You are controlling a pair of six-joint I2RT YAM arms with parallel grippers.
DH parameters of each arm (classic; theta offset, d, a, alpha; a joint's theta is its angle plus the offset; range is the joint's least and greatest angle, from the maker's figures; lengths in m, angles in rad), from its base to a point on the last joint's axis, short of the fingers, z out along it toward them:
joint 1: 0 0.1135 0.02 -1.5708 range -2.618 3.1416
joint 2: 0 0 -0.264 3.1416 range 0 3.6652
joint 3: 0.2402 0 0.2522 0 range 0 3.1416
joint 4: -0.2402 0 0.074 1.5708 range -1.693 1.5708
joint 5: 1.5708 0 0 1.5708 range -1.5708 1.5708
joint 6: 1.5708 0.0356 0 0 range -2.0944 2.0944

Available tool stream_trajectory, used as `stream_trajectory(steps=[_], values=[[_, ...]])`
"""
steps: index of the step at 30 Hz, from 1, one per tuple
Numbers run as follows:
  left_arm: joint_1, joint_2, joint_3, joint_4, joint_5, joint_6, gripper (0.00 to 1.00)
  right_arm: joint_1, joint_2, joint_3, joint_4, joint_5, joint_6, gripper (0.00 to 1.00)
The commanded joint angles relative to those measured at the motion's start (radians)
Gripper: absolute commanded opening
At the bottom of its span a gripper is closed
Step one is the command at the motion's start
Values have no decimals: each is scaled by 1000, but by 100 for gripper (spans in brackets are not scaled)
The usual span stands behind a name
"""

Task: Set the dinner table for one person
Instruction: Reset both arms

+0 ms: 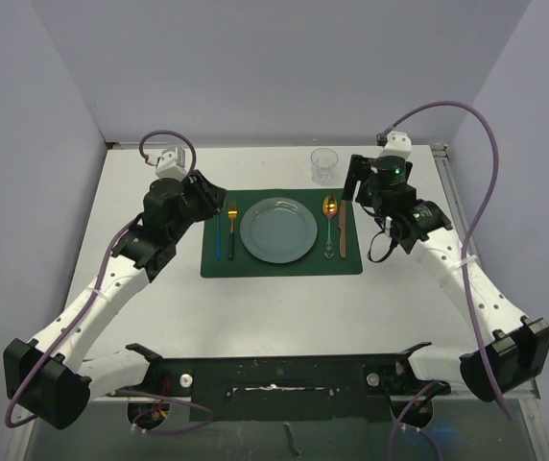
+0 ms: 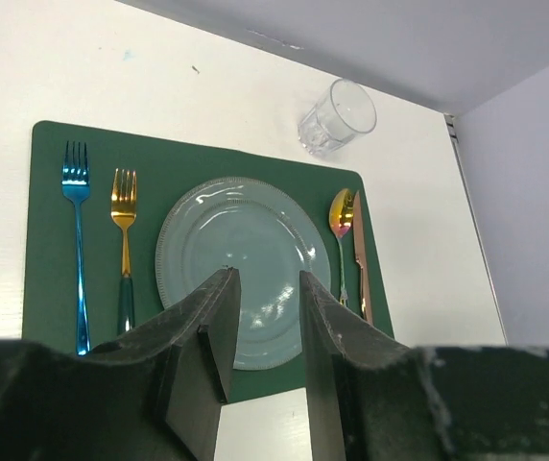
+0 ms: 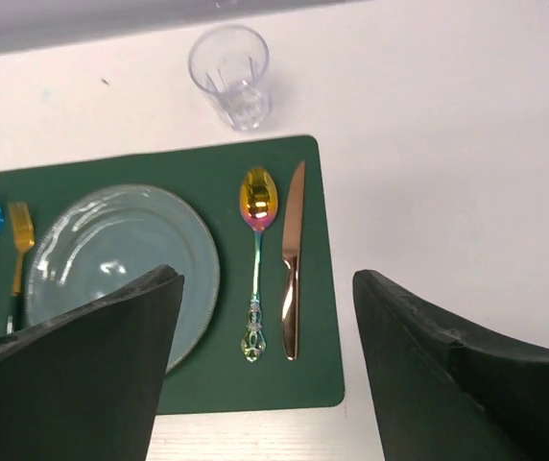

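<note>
Top: looking down from behind, farthest out.
Wrists: both facing the mat point(image 2: 49, 240), closer in.
Shared: all seeing the mat.

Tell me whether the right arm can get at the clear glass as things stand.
Probably yes. The right end effector hangs open near the glass, which stands alone on the dinner table beyond the placemat, with nothing between them.
</note>
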Motion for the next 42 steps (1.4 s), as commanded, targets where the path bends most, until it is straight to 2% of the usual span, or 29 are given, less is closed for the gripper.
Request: stream_trajectory(steps=[1,4,15,17,42], values=[[3,-10,22,18,31,15,31,11,-88,71,-2,-44,-15,76],[3,-27,3,31,37,-3,31,11,-131,73,-10,-74,-14,85],[3,-105,-77,25,30,-40,31,17,-279,56,-20,-69,-7,100],[3,-114,-84,24,25,-43,31,18,-295,54,-23,-65,-10,98],[3,-124,-83,12,25,-49,31,17,-395,35,-19,-5,-32,98]])
